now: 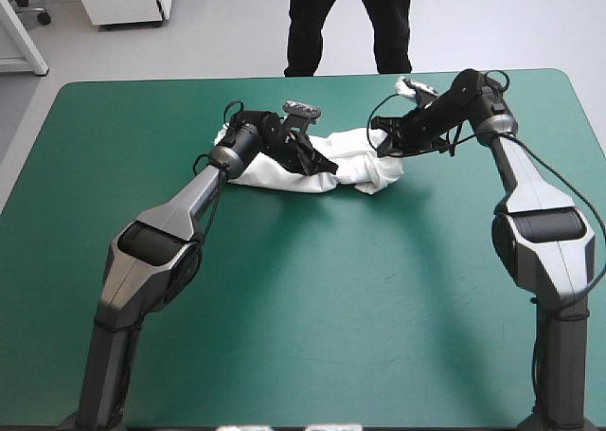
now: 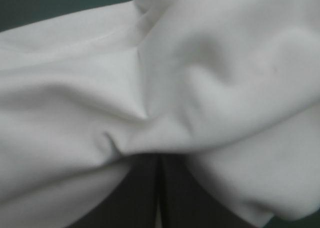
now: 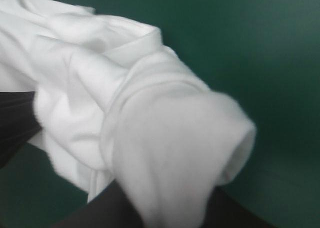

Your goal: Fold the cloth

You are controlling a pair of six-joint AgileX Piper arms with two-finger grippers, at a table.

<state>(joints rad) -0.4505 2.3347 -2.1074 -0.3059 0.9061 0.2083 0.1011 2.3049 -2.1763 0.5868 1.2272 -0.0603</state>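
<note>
Fingers (image 2: 140, 198) of the left gripper (image 1: 317, 161) are pressing almost together on the white T-shirt (image 1: 355, 170), with only a thin line of fabric between them. The T-shirt is lying as a crumpled heap on the far half of the teal-green table (image 1: 284, 308), between both arms. At its right end the right gripper (image 1: 383, 140) is pinching a rolled fold, which is hanging over its black fingers (image 3: 100, 218).

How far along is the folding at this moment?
Done: nothing looks folded; the T-shirt is a crumpled heap toward the far edge of the table. In hand: the left end effector is shut on a bunch of cloth, and the right end effector appears to grip the heap's other end. Left: spreading it flat, then every fold.
</note>
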